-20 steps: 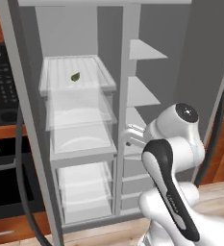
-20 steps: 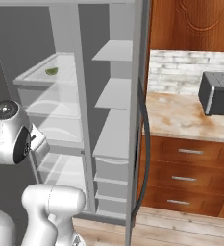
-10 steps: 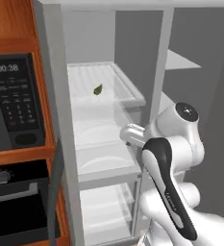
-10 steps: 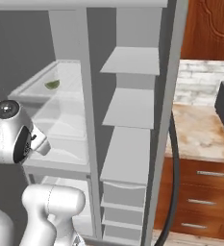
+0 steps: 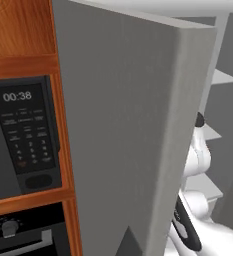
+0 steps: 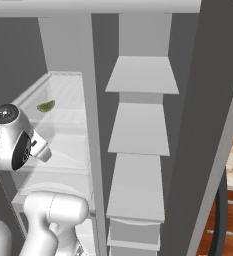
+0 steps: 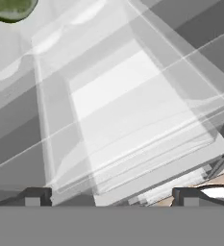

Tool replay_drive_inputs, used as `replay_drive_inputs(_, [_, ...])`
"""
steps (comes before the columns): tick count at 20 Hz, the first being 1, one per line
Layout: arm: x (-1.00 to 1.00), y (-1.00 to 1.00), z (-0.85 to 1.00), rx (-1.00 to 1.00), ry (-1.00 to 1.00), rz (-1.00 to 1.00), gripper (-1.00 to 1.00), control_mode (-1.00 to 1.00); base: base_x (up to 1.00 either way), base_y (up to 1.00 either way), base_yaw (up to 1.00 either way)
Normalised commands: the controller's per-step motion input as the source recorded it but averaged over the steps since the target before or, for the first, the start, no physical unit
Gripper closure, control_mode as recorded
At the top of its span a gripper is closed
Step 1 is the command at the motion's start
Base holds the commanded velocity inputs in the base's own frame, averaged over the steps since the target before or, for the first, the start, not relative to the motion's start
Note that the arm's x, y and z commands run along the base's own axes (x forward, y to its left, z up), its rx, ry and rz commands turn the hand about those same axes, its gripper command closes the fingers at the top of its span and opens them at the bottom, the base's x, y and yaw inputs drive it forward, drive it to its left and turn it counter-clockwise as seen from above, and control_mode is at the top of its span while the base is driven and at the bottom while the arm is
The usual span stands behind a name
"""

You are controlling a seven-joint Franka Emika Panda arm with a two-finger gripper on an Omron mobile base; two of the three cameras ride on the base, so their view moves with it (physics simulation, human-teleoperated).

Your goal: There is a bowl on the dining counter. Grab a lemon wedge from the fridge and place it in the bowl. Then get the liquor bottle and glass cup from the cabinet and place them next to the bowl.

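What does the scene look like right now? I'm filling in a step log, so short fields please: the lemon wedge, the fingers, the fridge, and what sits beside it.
lemon wedge: lying on the upper glass shelf of the fridge, lemon wedge untouched
fingers: fingers spread wide, nothing between them, aimed at the clear shelves below the wedge
fridge: open; its door blocks much of the left base view
right-hand shelves: right-hand shelves bare
beside fridge: microwave in a wooden cabinet, clock reading 00:38
task stage: wedge not yet grasped
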Motion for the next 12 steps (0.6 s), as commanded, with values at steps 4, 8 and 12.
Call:
replay_drive_inputs(4, [0.39, 0.03, 0.45, -0.09, -0.03, -0.16, -1.00, -1.00, 0.00, 0.00, 0.00])
replay_drive_inputs(8, [0.32, 0.00, 0.64, -0.10, -0.01, -0.14, -1.00, -1.00, 0.00, 0.00, 0.00])
replay_drive_inputs(12, [0.49, 0.03, 0.47, -0.10, 0.00, -0.04, -1.00, -1.00, 0.00, 0.00, 0.00])
